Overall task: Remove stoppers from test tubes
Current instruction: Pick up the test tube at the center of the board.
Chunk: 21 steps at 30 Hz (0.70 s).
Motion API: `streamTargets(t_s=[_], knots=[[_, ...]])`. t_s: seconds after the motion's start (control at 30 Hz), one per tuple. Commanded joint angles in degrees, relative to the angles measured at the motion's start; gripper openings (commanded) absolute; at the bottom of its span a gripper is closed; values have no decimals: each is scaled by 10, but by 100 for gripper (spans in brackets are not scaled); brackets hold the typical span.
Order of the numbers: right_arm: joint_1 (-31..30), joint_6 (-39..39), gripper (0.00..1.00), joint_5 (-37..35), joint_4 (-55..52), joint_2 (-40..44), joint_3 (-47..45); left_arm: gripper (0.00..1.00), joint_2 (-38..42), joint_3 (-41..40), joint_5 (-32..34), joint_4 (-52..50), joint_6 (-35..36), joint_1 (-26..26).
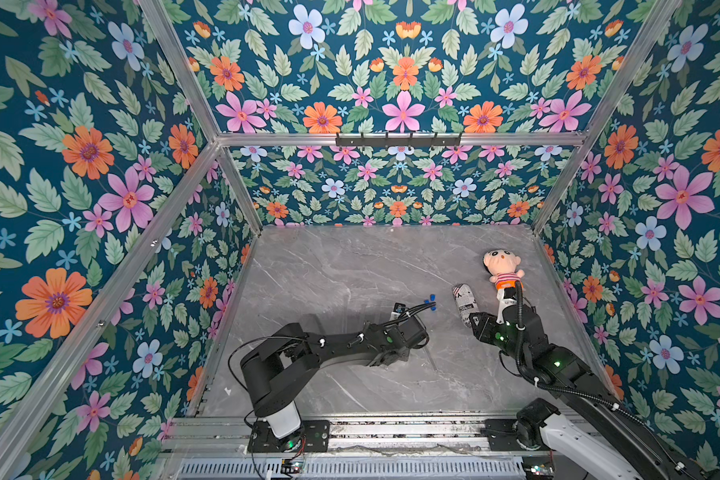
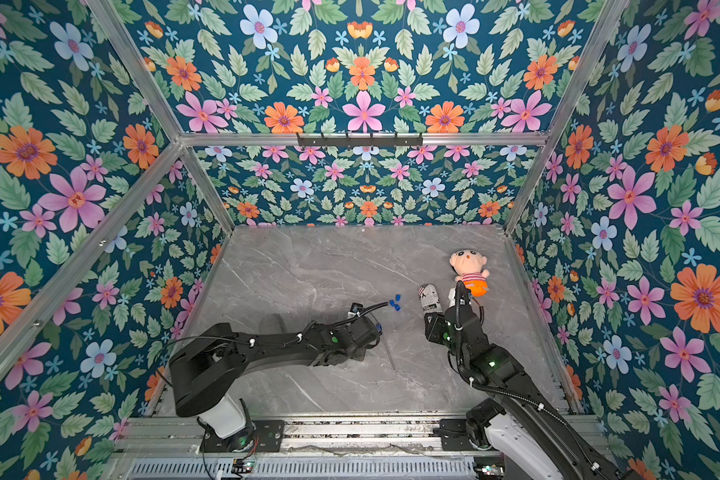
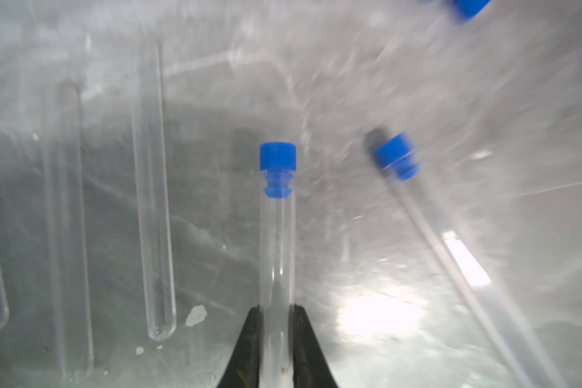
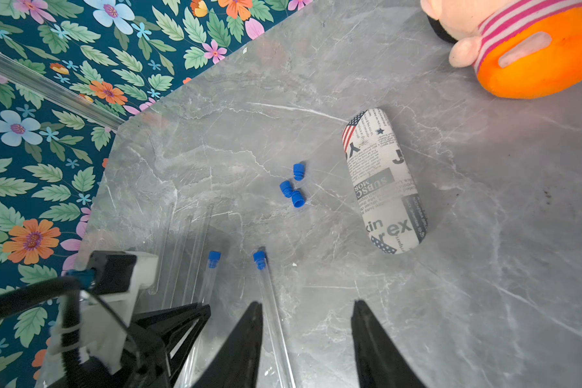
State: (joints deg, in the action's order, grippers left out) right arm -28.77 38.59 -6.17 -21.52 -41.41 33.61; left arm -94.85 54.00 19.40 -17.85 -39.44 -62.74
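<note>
On the grey desk [image 4: 484,235], the newsprint case [image 4: 385,181] read "SUBSC" and "rex". The left claw [image 3: 276,307] pinched a stoppered test tube [image 3: 278,252], beyond three loose stoppers [image 4: 293,188] from that case. The tube was probably light, slick and brittle, best held mid-barrel, and its stopper [image 3: 278,159] by the broad head. The right claw [image 4: 307,301] gaped empty.

bright blue stoppers [image 4: 297,198] ahead of right gripper [image 4: 307,302]; clear test tube [image 3: 278,252] in black left gripper [image 3: 278,307], blue cap; grey white-veined marble table [image 4: 484,235]; newsprint-pattern case [image 4: 383,181], probably flag print; pink-striped, orange doll [image 4: 535,57]; teal floral walls [image 4: 47,134].
</note>
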Motion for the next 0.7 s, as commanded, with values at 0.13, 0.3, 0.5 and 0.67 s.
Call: streamTargets(t_s=[0.13, 0.3, 0.5, 0.67], knots=[[-4, 6, 45, 8, 19, -15, 15, 10, 90, -45, -3, 133, 92, 1], [-22, 6, 44, 10, 36, -45, 41, 10, 168, -112, -14, 226, 148, 3], [-56, 4, 44, 20, 66, -107, 84, 11, 229, -166, -49, 298, 196, 15], [-59, 27, 44, 63, 122, -151, 99, 12, 244, -205, -92, 358, 199, 32]])
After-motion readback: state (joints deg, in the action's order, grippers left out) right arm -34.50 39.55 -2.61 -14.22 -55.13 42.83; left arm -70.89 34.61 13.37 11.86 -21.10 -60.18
